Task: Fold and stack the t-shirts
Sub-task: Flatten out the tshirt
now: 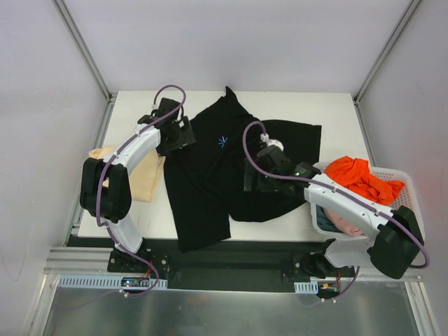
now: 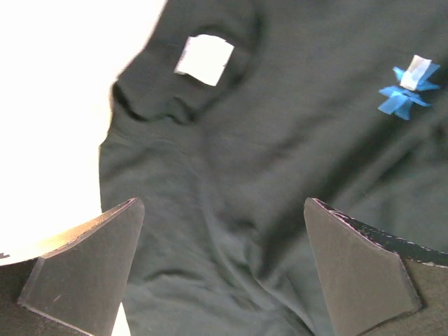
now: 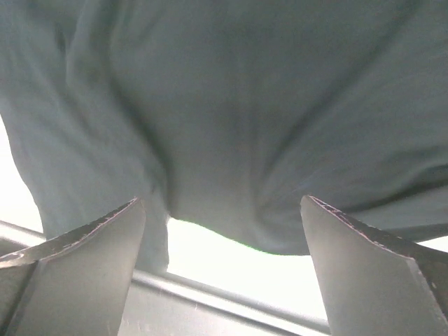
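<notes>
1. The table (image 1: 294,105) carries everything. We place the rest by the black t-shirt (image 1: 206,189).
2. The black t-shirt lies rumpled across the table's middle, front up. Its long axis runs from the collar at the left to the hem at the right, and one side is bunched out to the right.
3. The white mesh basket (image 1: 411,183) stands to the black shirt's right. It holds an orange t-shirt (image 1: 360,178) on top and a pink t-shirt (image 1: 341,222) lower down.
4. A tan t-shirt (image 1: 143,175) lies just left of the black shirt, touching it or nearly so.
5. The left tool (image 2: 224,273) hangs over the black shirt's collar end, spread wide with nothing between its fingers.
6. The right tool (image 3: 224,269) hangs over the shirt's right side near a cloth edge, equally spread and empty.
7. The blue chest mark (image 1: 222,142) sits between the two tools, and the white neck label (image 2: 204,59) lies just beyond the left one.
8. We judge that the shirt needs flattening first. The left arm is nearer the collar and the right arm nearer the bunched side, so each would drop straight onto the cloth beneath it.
</notes>
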`<move>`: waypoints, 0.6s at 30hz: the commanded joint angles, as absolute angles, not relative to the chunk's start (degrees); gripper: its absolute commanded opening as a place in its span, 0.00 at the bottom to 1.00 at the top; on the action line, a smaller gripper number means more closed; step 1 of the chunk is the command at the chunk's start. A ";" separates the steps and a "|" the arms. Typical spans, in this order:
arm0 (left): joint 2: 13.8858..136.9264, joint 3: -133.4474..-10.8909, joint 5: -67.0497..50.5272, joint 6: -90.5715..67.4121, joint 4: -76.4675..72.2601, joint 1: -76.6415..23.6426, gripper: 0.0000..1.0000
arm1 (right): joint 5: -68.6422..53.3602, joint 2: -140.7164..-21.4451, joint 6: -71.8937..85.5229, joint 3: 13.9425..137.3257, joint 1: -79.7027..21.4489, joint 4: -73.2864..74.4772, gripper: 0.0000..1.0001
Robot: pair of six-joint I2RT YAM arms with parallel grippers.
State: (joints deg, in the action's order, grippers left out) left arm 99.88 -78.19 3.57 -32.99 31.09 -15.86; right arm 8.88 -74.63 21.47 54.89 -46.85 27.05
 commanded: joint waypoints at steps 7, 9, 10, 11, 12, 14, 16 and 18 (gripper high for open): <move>109.85 -93.42 -4.21 -20.32 32.17 -23.99 0.99 | 10.64 -79.00 16.70 60.90 -29.89 30.41 0.97; 113.54 -96.23 -6.14 -17.95 32.17 -25.75 0.99 | 8.71 -82.42 16.00 62.04 -27.87 30.32 0.97; 114.77 -97.11 -6.15 -17.67 32.52 -26.10 0.99 | 6.87 -83.57 15.91 63.01 -27.34 29.97 0.97; 117.05 -98.60 -6.33 -17.58 32.61 -26.54 0.99 | 5.72 -84.98 15.91 63.45 -26.64 29.71 0.97; 118.11 -99.40 -6.42 -17.32 32.78 -26.80 0.99 | 4.76 -86.21 15.91 63.89 -25.59 29.36 0.97; 121.79 -102.11 -6.15 -17.58 33.66 -26.72 0.99 | 2.21 -90.16 16.00 65.47 -24.61 28.92 0.97; 124.26 -104.05 -5.54 -17.93 34.54 -26.72 0.99 | 1.06 -93.84 16.17 66.44 -23.65 28.74 0.97; 127.52 -106.43 -4.92 -18.10 35.07 -26.63 0.99 | -1.47 -96.14 16.35 68.02 -22.86 28.48 0.97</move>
State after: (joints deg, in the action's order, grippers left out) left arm 123.55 -100.86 -5.10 -19.81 32.49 -27.11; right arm 4.16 -91.90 16.88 64.16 -24.38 28.82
